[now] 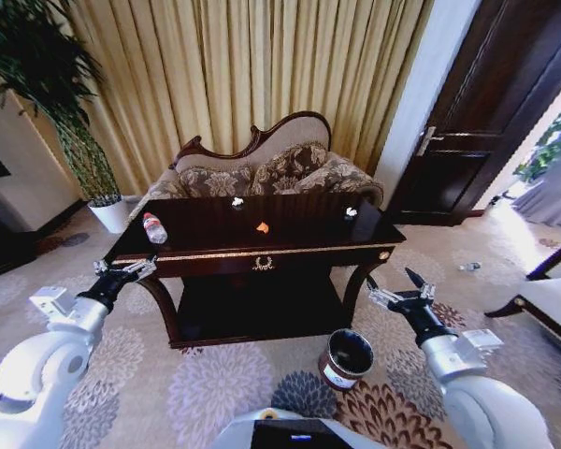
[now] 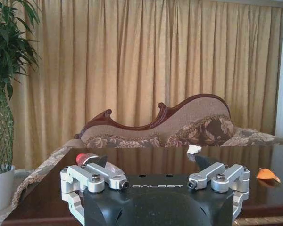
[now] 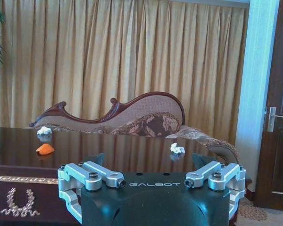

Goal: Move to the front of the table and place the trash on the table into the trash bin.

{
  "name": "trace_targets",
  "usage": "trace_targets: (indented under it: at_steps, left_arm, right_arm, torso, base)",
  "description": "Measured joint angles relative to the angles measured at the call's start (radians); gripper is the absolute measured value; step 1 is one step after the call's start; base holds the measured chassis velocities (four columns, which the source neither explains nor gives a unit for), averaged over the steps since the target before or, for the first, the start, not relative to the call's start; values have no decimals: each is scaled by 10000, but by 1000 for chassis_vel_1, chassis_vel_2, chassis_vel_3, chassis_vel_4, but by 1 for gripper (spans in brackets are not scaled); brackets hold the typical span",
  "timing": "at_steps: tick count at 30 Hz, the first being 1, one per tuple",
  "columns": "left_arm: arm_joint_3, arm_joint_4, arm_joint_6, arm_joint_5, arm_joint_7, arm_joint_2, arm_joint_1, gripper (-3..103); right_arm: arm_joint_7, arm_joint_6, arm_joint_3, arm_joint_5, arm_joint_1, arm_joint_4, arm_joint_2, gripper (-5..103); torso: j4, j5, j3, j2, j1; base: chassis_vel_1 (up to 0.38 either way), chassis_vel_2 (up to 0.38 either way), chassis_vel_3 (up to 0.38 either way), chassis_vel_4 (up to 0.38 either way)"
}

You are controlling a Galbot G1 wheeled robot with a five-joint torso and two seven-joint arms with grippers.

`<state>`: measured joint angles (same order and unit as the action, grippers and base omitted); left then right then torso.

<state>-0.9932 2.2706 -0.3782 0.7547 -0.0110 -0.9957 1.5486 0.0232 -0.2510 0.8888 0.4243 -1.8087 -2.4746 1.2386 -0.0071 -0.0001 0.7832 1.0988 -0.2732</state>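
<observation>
Positioning looks about done: the large dark glossy wooden table with gold trim point(image 1: 299, 224) stands squarely ahead of the robot, its gold emblem centred, so my judgement is that the step in hand is still finishing the drive up to the table. Behind the table sits the floral-patterned sofa with a carved wooden frame point(image 1: 262, 168), which is no part of the job. On the carpet near the table's front right leg stands the small round dark brown trash bin with a shiny metal rim point(image 1: 346, 357), close to the right gripper point(image 1: 397, 285), whose fingers are spread wide and empty above tabletop height. The left gripper point(image 1: 124, 272) hangs just off the table's left front corner, likewise spread wide and holding nothing. Nearest it lies the clear plastic bottle with a red cap point(image 1: 154, 227) on its side; I would approach from above, across its body, since it may roll. Farther in lie the orange scrap point(image 1: 262, 227), one white paper wad point(image 1: 237, 201) at the back edge and another white paper wad point(image 1: 351, 213) toward the right
</observation>
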Motion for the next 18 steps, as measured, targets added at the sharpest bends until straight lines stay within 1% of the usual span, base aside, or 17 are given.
trace_targets:
  at_steps: [15, 18]
  left_arm:
    - [-88, 113, 16, 31, 16, -27, 57, 100]
    - [-83, 143, 29, 13, 40, -27, 115, 100]
  right_arm:
    - [-32, -15, 19, -34, -10, -143, 12, 100]
    - [-31, -16, 2, -270, 23, -135, 33, 100]
  torso:
    - [0, 0, 1, 0, 0]
    - [1, 1, 0, 0, 0]
  base:
    - [-142, 140, 143, -135]
    - [-106, 126, 127, -135]
